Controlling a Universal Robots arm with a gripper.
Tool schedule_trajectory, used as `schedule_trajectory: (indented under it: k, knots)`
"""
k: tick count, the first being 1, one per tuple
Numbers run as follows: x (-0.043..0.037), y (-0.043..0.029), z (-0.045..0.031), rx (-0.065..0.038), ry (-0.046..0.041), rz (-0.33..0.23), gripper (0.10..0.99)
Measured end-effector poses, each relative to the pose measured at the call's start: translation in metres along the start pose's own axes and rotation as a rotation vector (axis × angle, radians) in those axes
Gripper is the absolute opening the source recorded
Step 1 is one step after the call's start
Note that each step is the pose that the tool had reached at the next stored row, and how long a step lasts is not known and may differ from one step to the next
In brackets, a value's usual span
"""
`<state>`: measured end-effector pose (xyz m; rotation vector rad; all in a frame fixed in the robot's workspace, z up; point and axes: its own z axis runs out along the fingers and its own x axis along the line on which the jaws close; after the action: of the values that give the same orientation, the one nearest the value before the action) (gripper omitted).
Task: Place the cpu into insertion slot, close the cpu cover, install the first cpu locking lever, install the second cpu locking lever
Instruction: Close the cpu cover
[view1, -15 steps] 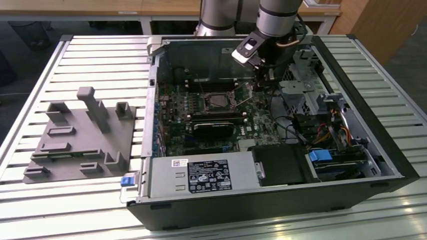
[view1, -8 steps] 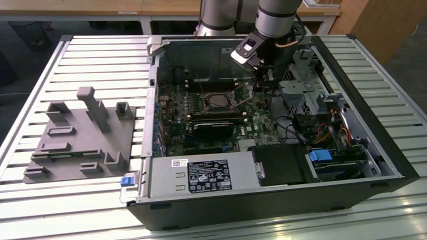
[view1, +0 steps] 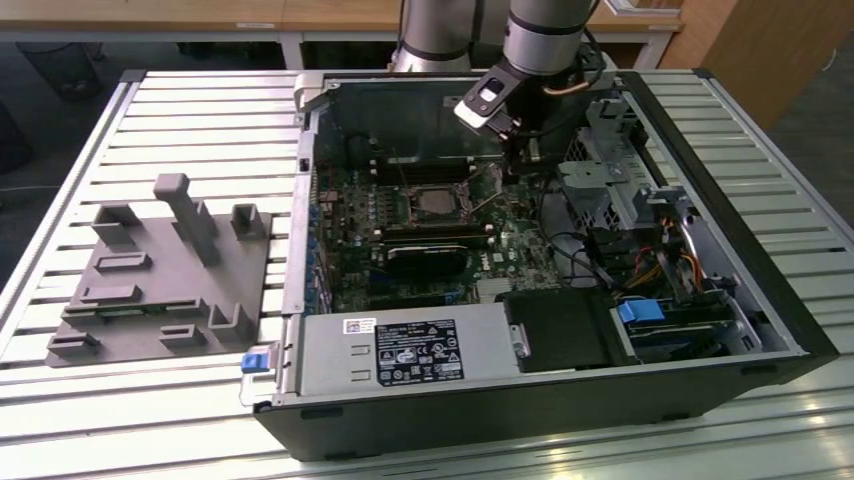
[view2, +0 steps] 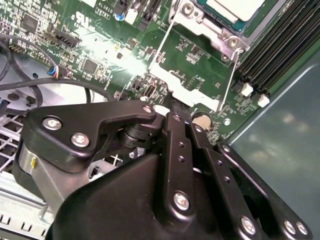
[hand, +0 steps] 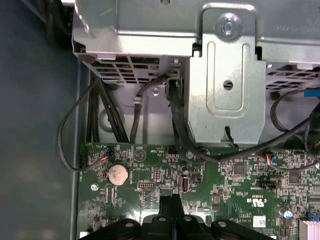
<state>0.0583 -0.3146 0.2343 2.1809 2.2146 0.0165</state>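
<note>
- The cpu (view2: 235, 7) lies in the slot (view1: 411, 200), silvery top up, with the cover (view2: 210, 25) still raised off it. By my reading, the first step is done and closing the cover is in hand.
- The gripper (view2: 175, 107) is pinched narrow with nothing between its fingers. It hangs low over the board (hand: 225, 190), just beside the socket on the side toward the drive cage (hand: 225, 75).
- One lever (view2: 162, 45) and the other lever (view2: 230, 80) run as thin wires along two sides of the cover.
- Seating a lever likely calls for a firm push down and then sideways under its catch, with the closed tip kept off the small parts nearby.
- I cannot tell whether either lever is latched.
- Whether the tip touches anything is hard to make out.
- The slot's contacts are hidden under the cpu.
- In the second wrist view the cpu is cut off at the edge, and the gripper's own body blocks much of the board.
</note>
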Motion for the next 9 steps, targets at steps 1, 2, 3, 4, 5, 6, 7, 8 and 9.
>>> schedule_trajectory:
  k: [1,2,3,4,5,6,7,8,9]
  knots:
    - [0.0,-0.001,0.0,0.0,0.0,0.0,0.106]
    - [0.0,-0.002,0.0,0.0,0.0001,0.0,0.106]
    - [0.0001,-0.0032,-0.0001,0.0,0.0001,0.0,0.106]
    - [0.0001,-0.0048,-0.0001,0.0,0.0001,0.0,0.106]
    - [0.0001,-0.0066,-0.0002,0.0,0.0,0.0,0.106]
    - [0.0001,-0.008,-0.0003,0.0,-0.0001,0.0,0.106]
    - [0.0002,-0.0094,-0.0003,0.0,0.0,0.0,0.106]
    - [0.0002,-0.0107,-0.0003,0.0,0.0,0.0,0.106]
    - [0.0002,-0.0118,-0.0004,0.0,0.0001,0.0,0.106]
